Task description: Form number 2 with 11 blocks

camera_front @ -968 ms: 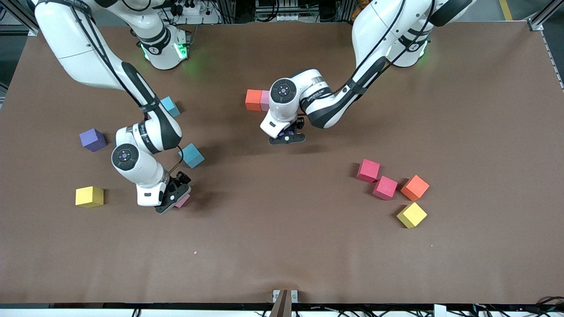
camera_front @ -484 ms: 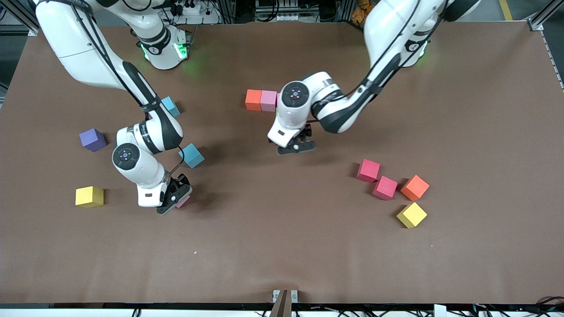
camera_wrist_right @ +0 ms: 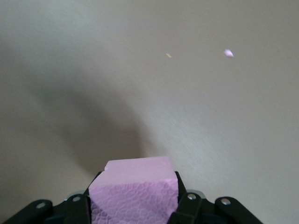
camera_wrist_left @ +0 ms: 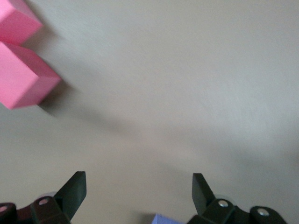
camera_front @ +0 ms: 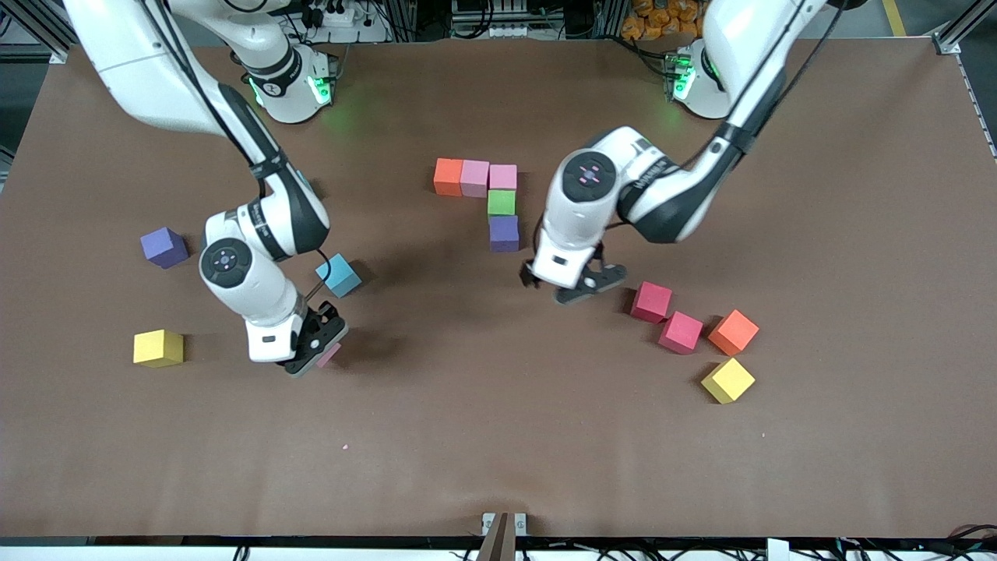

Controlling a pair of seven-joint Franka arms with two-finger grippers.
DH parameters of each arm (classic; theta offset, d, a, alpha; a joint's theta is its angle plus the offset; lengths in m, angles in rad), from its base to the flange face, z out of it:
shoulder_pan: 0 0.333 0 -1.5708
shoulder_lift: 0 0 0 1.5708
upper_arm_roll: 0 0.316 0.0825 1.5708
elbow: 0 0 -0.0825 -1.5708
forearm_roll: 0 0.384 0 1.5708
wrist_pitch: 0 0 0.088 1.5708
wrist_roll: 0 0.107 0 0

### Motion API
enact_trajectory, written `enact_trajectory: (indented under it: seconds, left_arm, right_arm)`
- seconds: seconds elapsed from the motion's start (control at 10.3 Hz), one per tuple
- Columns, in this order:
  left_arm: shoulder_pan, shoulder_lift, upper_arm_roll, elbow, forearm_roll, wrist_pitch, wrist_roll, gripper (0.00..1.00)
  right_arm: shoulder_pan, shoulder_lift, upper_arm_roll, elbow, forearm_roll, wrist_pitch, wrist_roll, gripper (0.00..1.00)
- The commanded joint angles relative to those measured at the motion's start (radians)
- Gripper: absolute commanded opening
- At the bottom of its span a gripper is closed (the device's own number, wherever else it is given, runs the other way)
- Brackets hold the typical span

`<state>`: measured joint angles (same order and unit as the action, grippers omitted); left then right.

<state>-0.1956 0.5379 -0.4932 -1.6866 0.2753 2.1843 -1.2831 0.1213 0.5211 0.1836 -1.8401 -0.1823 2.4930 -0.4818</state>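
Brown bench (camera_front: 498, 436): we see the number 2 (camera_front: 489, 201) partly laid mid-bench, top row plus two down. Right gripper (camera_front: 318, 352) fingers clamped on a pink block (camera_wrist_right: 134, 189), likely next piece. Left gripper (camera_front: 575, 287) fingers apart, empty, beside crimson blocks (camera_front: 651, 301).

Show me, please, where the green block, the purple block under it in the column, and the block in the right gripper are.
green block (camera_front: 502, 202), front view, top face
purple block (camera_front: 504, 232), front view, top face
pink block (camera_wrist_right: 134, 191), right wrist view, front face between the fingers
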Motion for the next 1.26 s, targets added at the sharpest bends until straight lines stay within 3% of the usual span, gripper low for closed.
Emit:
enact_trajectory:
  seconds: [0.0, 0.29, 0.97, 1.16]
  left_arm:
    - [0.080, -0.041, -0.007, -0.041, -0.018, -0.035, -0.071, 1.00]
    - [0.203, -0.059, -0.015, -0.103, -0.019, -0.038, -0.073, 1.00]
    - [0.272, -0.070, -0.015, -0.177, -0.019, -0.028, -0.096, 1.00]
    - [0.272, -0.076, -0.015, -0.226, -0.019, 0.026, -0.195, 1.00]
  right_arm:
    - [0.053, -0.067, 0.016, -0.014, 0.012, -0.035, -0.012, 0.37]
    - [0.234, -0.095, 0.016, -0.015, 0.015, -0.104, 0.096, 0.37]
    - [0.304, -0.086, 0.016, -0.014, 0.007, -0.106, 0.085, 0.37]
    - [0.333, -0.079, 0.016, -0.019, 0.007, -0.106, 0.062, 0.37]
